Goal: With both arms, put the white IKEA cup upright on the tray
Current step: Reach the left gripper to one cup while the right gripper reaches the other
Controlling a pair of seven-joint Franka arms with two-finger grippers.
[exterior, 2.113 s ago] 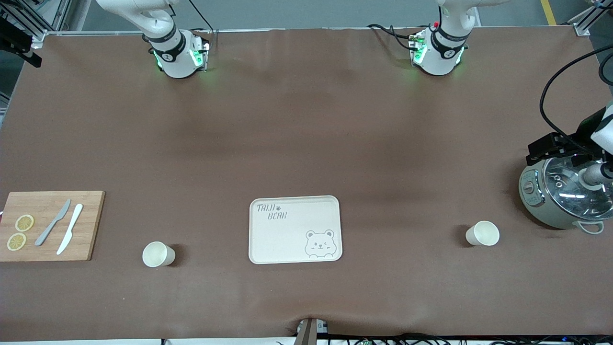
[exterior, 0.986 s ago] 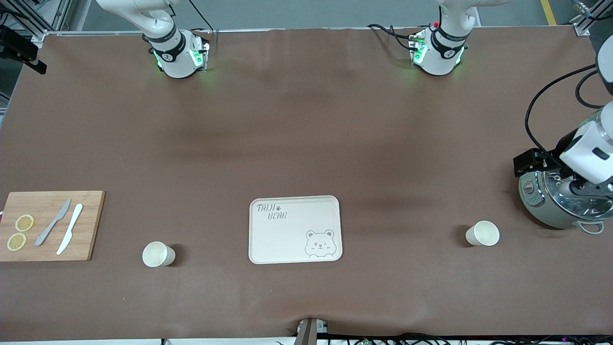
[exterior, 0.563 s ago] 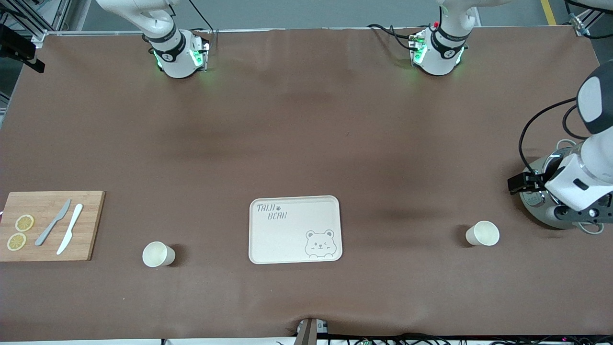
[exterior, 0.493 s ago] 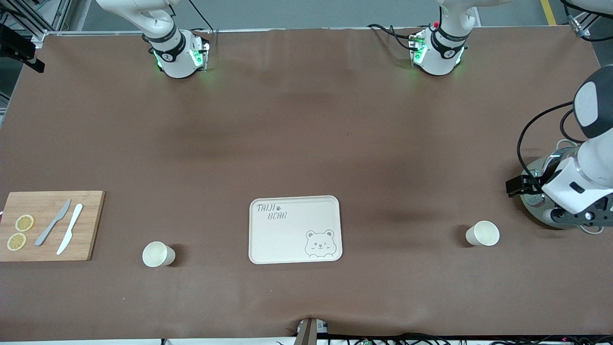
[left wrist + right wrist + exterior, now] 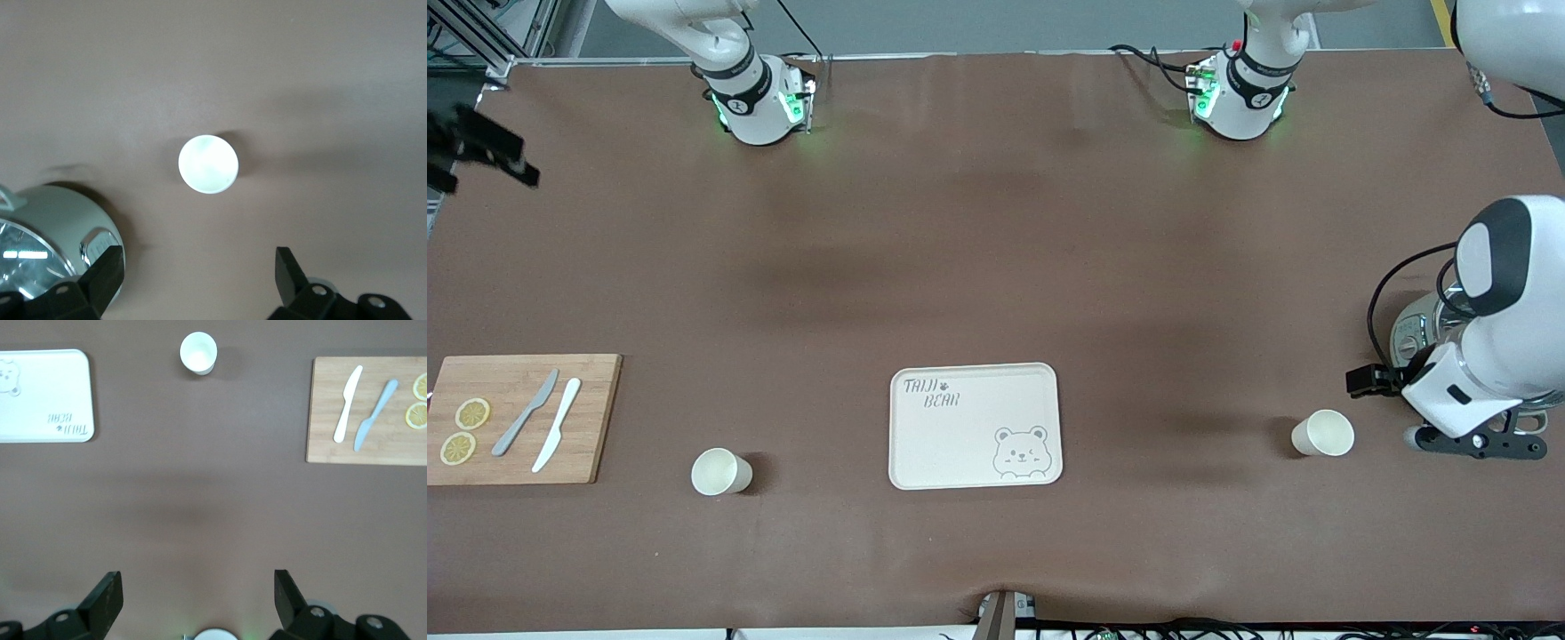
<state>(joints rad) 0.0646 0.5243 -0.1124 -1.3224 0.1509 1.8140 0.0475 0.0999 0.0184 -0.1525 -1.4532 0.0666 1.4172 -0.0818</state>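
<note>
The counter (image 5: 996,267), covered in brown, carried everything, with both arm bases standing along its edge farthest from the front camera. The left arm (image 5: 1494,356) reached out over its own end of the counter, above a round grey-green cooker with a glass lid (image 5: 47,240). Its left pincer (image 5: 197,280) hung in the air with its fingers spread wide and nothing between them, over the bare counter just beside one white cup (image 5: 1323,433). The right arm (image 5: 694,27) showed little more than its base and lower links in the front view; the right pincer (image 5: 197,600) was also spread wide and empty, high above the right arm's end of the counter.

The wooden cutting board (image 5: 520,418) lay at the right arm's end, carrying a grey knife (image 5: 525,412), a white knife (image 5: 557,436) and two lemon slices (image 5: 464,431). The cream tray (image 5: 974,427), with its lettering and bear face, lay flat in the middle of the counter with nothing on it.

Both cups stood upright on the counter, well apart from the tray: the one near the cooker, and a second white cup (image 5: 719,471) between the tray and the cutting board.
</note>
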